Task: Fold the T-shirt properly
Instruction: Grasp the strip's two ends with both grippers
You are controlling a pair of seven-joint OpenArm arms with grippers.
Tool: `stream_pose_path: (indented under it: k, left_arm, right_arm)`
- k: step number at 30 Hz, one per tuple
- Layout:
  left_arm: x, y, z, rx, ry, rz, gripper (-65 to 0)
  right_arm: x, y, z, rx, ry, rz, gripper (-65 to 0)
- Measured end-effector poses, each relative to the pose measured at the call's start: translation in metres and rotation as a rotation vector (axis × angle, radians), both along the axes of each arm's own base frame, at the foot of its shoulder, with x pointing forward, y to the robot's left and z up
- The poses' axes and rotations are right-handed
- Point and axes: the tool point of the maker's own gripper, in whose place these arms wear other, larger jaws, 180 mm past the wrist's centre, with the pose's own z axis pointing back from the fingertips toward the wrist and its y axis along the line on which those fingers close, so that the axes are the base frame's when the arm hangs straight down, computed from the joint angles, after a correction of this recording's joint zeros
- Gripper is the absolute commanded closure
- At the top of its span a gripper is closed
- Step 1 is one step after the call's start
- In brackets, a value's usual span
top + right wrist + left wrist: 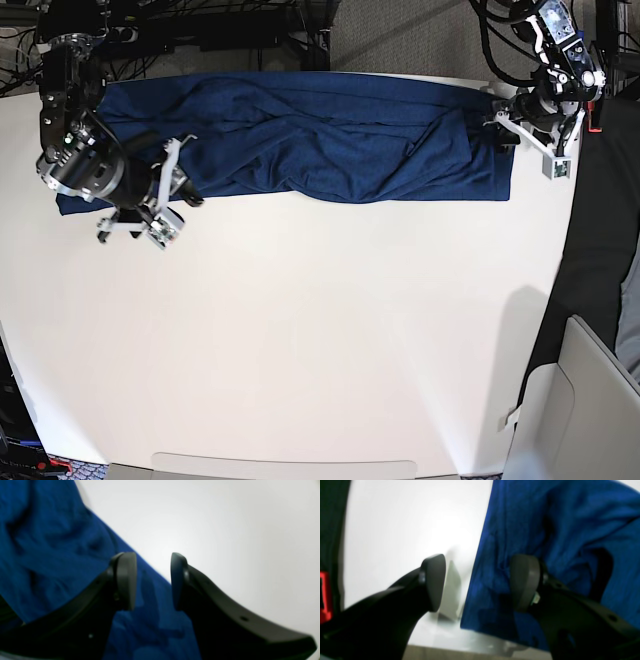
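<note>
The T-shirt (320,140) is plain navy-blue knit, folded into a long wrinkled band stretched across the far side of the white surface (320,340), its creases bunched toward the middle.

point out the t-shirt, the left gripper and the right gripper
T-shirt (330,140), base view, middle of the bunched blue fabric
left gripper (477,582), left wrist view, gap between its open fingertips
right gripper (153,581), right wrist view, gap between its open fingertips

A white tabletop (300,350) carries 1 thing — the navy T-shirt (330,140), lying rumpled in a long band along its far edge.
</note>
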Motion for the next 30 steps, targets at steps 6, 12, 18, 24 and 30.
stream_pose_path:
  k: [6, 12, 18, 24, 30]
  left_arm:
    - [0.009, -0.012, 0.001, -0.088, -0.043, -0.002, -39.5]
    - [0.013, -0.023, -0.012, -0.212, -0.037, 0.01, -39.3]
    - [0.015, -0.029, -0.012, -0.262, -0.062, 0.013, -39.3]
    - [0.022, -0.056, -0.013, -0.294, -0.056, -0.062, -32.9]
    - [0.022, -0.064, -0.014, -0.303, -0.05, -0.087, -23.6]
  right_arm:
    - [-0.009, -0.012, -0.001, -0.003, 0.007, -0.037, -20.8]
    - [-0.013, -0.011, -0.001, -0.004, 0.007, -0.033, -20.8]
    - [-0.013, -0.011, -0.001, -0.003, 0.007, -0.033, -20.8]
    - [-0.013, -0.011, -0.001, -0.004, 0.007, -0.033, -20.8]
    - [-0.013, -0.011, -0.001, -0.005, 0.007, -0.033, -20.8]
